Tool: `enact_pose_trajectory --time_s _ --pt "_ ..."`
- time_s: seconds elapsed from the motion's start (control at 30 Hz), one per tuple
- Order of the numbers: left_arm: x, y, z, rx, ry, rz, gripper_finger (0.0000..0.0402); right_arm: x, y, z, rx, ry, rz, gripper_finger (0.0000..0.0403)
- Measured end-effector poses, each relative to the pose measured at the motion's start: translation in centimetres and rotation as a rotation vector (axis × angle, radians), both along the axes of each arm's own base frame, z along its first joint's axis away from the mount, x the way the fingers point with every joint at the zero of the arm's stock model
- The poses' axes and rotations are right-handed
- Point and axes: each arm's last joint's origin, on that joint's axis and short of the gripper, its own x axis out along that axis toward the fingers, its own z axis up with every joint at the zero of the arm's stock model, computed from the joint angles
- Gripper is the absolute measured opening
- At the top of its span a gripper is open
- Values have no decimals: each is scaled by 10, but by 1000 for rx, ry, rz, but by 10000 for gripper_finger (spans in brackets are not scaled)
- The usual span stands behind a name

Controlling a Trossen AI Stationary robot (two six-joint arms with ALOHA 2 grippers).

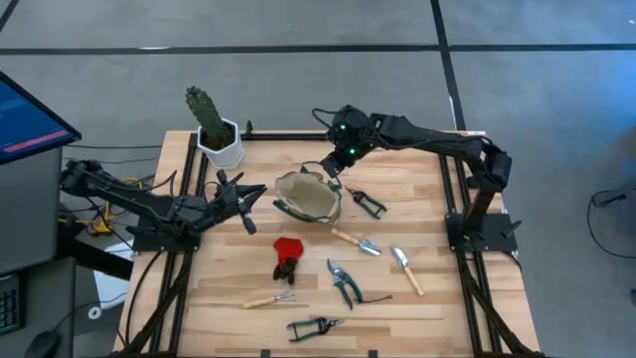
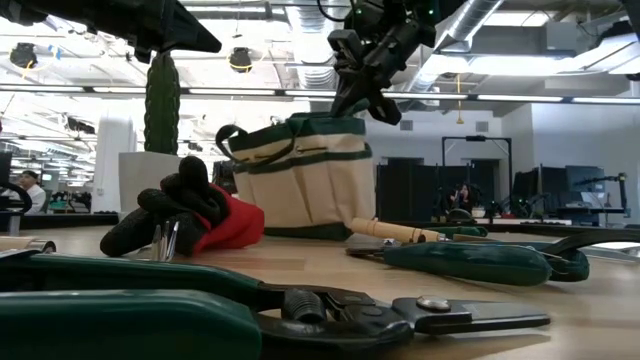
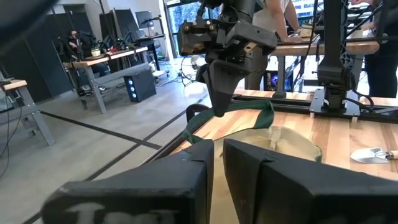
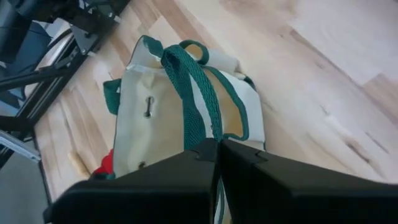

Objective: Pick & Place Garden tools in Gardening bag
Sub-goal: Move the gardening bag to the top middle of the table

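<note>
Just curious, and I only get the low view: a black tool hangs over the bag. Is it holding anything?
Observer: Yes. The right tool is shut on the bag's green strap, as its wrist view shows.
Visitor: And the other arm?
Observer: The left tool hangs left of the bag in the high view, near the cactus pot, holding nothing.
Visitor: How much is not yet packed?
Observer: Seven things lie on the table: three shears, two trowels, a rake and a red glove.
</note>
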Motion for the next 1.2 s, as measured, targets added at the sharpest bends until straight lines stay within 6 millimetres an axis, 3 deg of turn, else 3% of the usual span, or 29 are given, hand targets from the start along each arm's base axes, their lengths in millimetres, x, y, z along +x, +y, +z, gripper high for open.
enact_pose_trajectory --time_s 0.43,0.9,1.07,1.2 --pt "0 0 0 0 0 -1 25 -1 -4 -1 -83 24 -22 90" --pt "0 0 0 0 0 -5 25 -15 -23 -5 -188 124 -59 162" --pt "0 0 0 0 0 -4 25 -24 -29 -6 -168 172 -69 170" --pt "0 0 0 0 0 -4 25 -33 -24 -2 -156 221 -49 148"
